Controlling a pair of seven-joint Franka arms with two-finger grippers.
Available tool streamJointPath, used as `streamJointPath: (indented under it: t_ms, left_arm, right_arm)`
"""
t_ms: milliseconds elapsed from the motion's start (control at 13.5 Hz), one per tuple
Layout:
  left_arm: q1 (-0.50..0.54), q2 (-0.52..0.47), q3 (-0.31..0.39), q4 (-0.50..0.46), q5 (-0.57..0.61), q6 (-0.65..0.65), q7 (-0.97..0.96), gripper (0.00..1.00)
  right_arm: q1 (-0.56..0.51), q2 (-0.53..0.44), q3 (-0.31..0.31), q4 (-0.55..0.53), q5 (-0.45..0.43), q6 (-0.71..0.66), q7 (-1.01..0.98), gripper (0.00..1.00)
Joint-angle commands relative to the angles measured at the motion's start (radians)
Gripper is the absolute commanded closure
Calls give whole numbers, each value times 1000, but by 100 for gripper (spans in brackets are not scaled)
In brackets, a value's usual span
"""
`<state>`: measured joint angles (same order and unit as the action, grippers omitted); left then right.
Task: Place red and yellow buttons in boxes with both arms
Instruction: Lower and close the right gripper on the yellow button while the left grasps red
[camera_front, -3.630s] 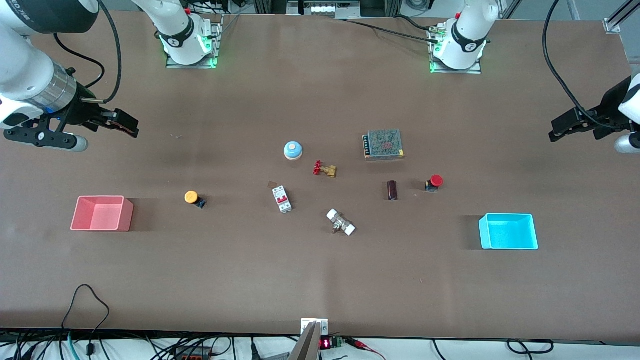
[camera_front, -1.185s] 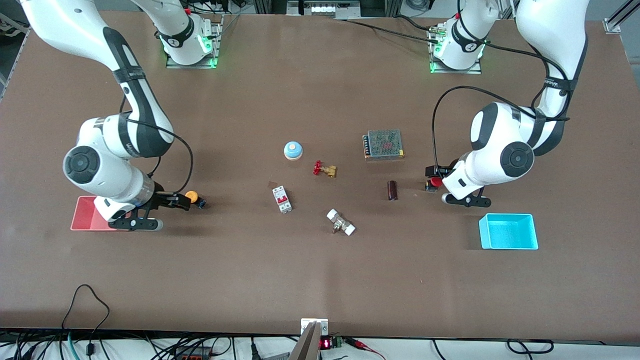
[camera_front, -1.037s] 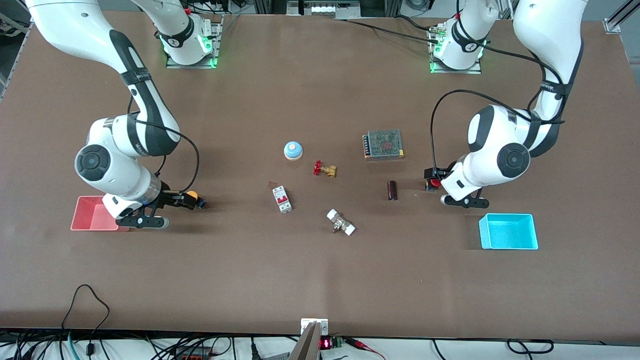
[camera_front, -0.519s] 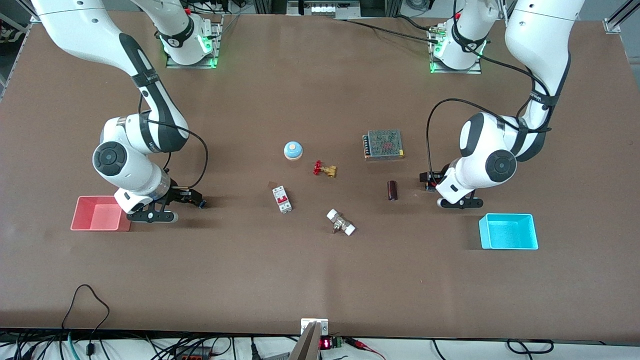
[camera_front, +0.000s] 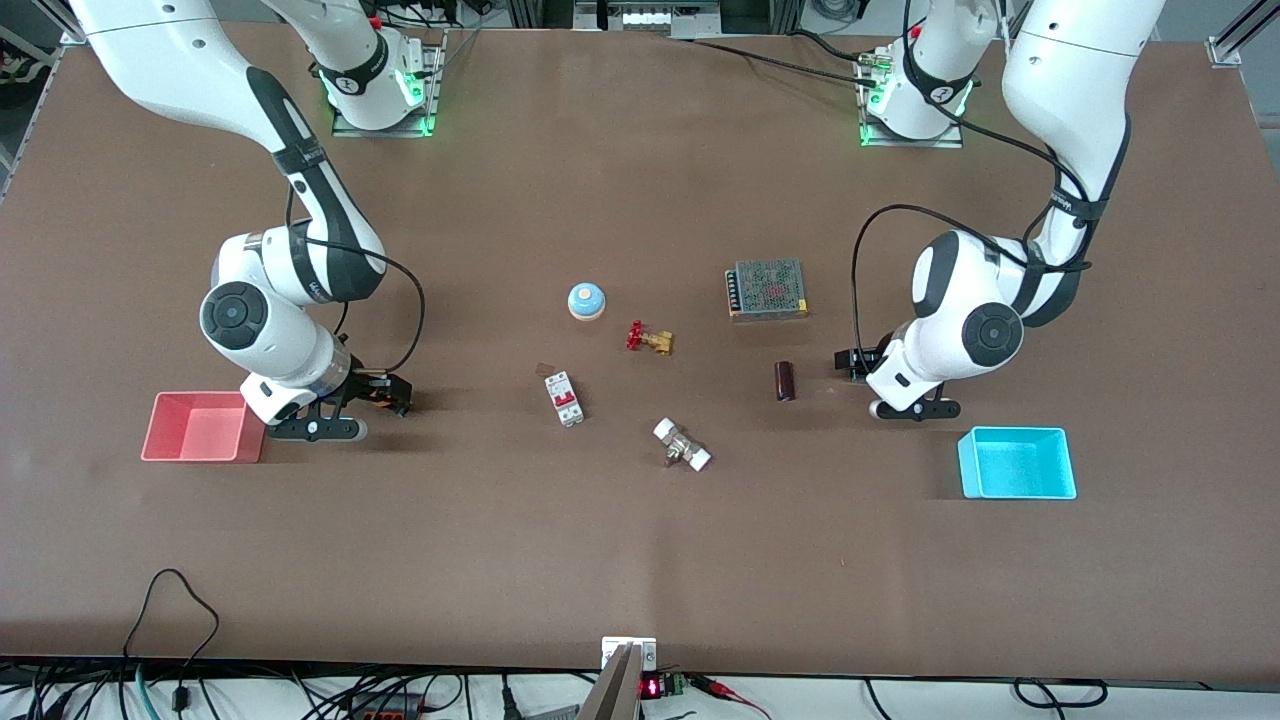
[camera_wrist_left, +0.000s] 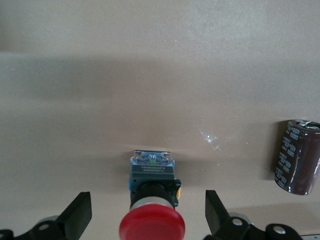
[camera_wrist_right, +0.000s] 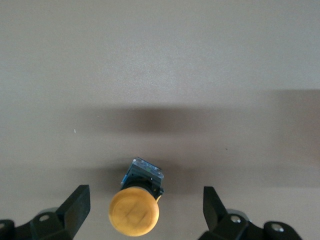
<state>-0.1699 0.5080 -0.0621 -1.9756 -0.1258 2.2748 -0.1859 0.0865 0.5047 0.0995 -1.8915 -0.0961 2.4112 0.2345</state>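
- cyan box (camera_front: 1017, 463): nearest the front camera, at the left arm's end of the table; open-topped, nothing in it.
- pink-red box (camera_front: 203, 427): a little farther from the camera than the cyan box, at the right arm's end; also holds nothing.
- right gripper (camera_front: 383, 392): low over the table just beside the pink-red box, fingers spread wide. in the right wrist view the yellow button (camera_wrist_right: 136, 206) sits between the fingers (camera_wrist_right: 75, 206), not yet touched.
- left gripper (camera_front: 858, 362): low over the table, farther from the camera than the cyan box, fingers wide apart. in the left wrist view the red button (camera_wrist_left: 152, 208) sits between them, untouched; a dark capacitor (camera_wrist_left: 297, 156) lies near.
- appearance: each button stands upright, round mushroom cap toward the wrist camera, dark block base with a clear end away from it.
- handling, as judged: small, light, rigid plastic. the smooth domed cap may slip; the flat sides of the block base offer the surer hold.
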Motion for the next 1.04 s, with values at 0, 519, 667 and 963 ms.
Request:
streamJointPath:
  t_ms: [0, 519, 667, 963]
  left_arm:
    - [-19, 7, 4, -9, -28, 12, 11, 0]
    - [-20, 7, 4, -9, -9, 15, 22, 26]
    - [-20, 10, 4, -12, -9, 31, 22, 30]
    - [-17, 9, 5, -11, 9, 34, 22, 56]
  right_arm:
    - [2, 3, 2, -17, -37, 20, 22, 0]
    - [2, 6, 3, -17, -37, 19, 20, 0]
    - [2, 9, 3, -17, -37, 19, 20, 0]
    - [1, 14, 3, -17, -37, 19, 22, 2]
